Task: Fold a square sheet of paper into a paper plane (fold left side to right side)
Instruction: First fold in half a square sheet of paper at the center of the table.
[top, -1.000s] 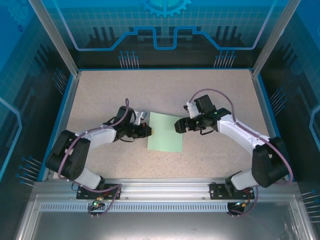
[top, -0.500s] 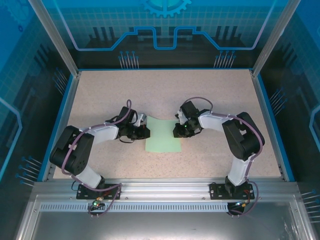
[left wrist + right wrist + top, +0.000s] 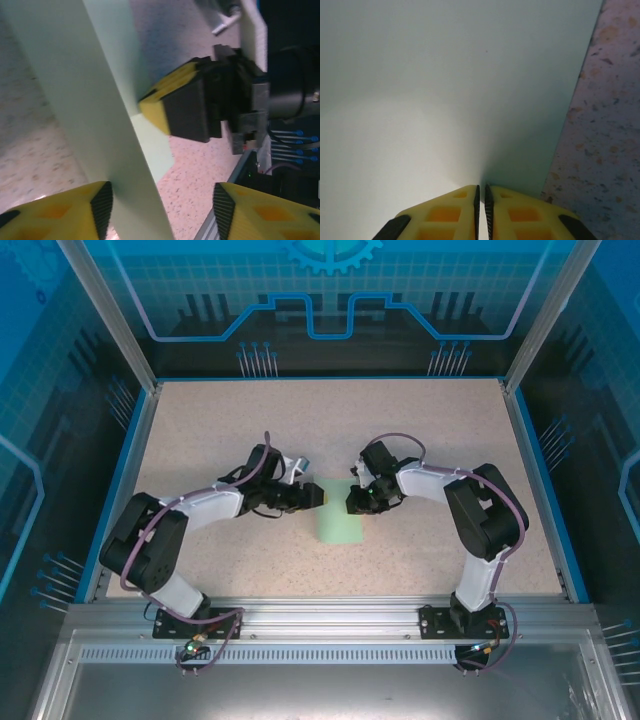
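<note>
Square sheet of paper (image 3: 341, 528) lying mid table (image 3: 200, 420), doubled narrow, one flap standing up. Right gripper (image 3: 351, 502) pressing it down near its right edge. Left gripper (image 3: 321, 497) gaping open, flap between jaws.

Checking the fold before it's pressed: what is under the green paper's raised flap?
Under the raised flap of the square sheet of paper, its flat part lies on the speckled table, pressed down by the right gripper. The table beneath that flat part is covered.
</note>
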`<control>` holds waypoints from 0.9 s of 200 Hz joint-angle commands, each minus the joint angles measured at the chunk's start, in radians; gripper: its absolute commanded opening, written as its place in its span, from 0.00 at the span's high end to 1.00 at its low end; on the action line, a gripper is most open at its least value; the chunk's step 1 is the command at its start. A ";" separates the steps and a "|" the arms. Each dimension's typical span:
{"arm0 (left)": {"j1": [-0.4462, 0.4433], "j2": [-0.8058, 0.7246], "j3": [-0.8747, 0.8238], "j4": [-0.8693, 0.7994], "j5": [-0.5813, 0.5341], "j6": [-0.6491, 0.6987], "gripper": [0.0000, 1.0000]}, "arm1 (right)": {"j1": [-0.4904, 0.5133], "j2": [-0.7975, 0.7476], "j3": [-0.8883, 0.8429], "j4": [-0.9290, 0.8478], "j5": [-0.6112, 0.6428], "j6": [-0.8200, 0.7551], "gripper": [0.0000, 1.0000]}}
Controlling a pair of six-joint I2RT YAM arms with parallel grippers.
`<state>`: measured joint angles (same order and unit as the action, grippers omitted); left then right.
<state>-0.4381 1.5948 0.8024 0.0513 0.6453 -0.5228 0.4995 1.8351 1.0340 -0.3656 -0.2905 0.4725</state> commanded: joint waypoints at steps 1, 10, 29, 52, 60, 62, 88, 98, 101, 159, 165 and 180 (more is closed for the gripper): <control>-0.029 0.046 0.046 0.049 0.053 -0.030 0.36 | 0.008 0.007 -0.022 -0.001 0.015 0.007 0.80; -0.036 0.063 0.054 0.057 0.052 -0.032 0.35 | 0.004 -0.004 -0.033 0.019 -0.003 0.011 0.77; -0.046 0.099 0.068 0.065 0.048 -0.037 0.34 | -0.019 -0.039 -0.064 0.085 -0.052 0.035 0.68; -0.051 0.127 0.073 0.070 0.042 -0.042 0.38 | -0.052 -0.115 -0.099 0.143 -0.076 0.054 0.60; -0.052 0.132 0.074 0.070 0.038 -0.042 0.40 | -0.064 -0.145 -0.112 0.159 -0.089 0.057 0.57; -0.053 0.134 0.074 0.070 0.038 -0.042 0.41 | -0.067 -0.151 -0.114 0.165 -0.096 0.058 0.56; -0.053 0.139 0.073 0.066 0.024 -0.038 0.47 | -0.099 -0.218 -0.149 0.257 -0.188 0.099 0.50; -0.054 0.142 0.074 0.063 0.021 -0.036 0.51 | -0.101 -0.227 -0.182 0.306 -0.231 0.120 0.46; -0.054 0.143 0.074 0.063 0.019 -0.034 0.51 | -0.101 -0.228 -0.187 0.321 -0.243 0.127 0.46; -0.055 0.146 0.075 0.056 0.004 -0.033 0.62 | -0.065 -0.154 -0.176 0.431 -0.325 0.209 0.48; -0.054 0.146 0.074 0.056 0.004 -0.033 0.62 | -0.061 -0.145 -0.173 0.431 -0.324 0.209 0.49; -0.054 0.145 0.075 0.056 0.001 -0.034 0.63 | -0.054 -0.130 -0.168 0.431 -0.325 0.215 0.55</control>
<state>-0.4839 1.7348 0.8520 0.1036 0.6544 -0.5522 0.4267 1.6722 0.8459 0.0368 -0.5770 0.6636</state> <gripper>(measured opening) 0.376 0.489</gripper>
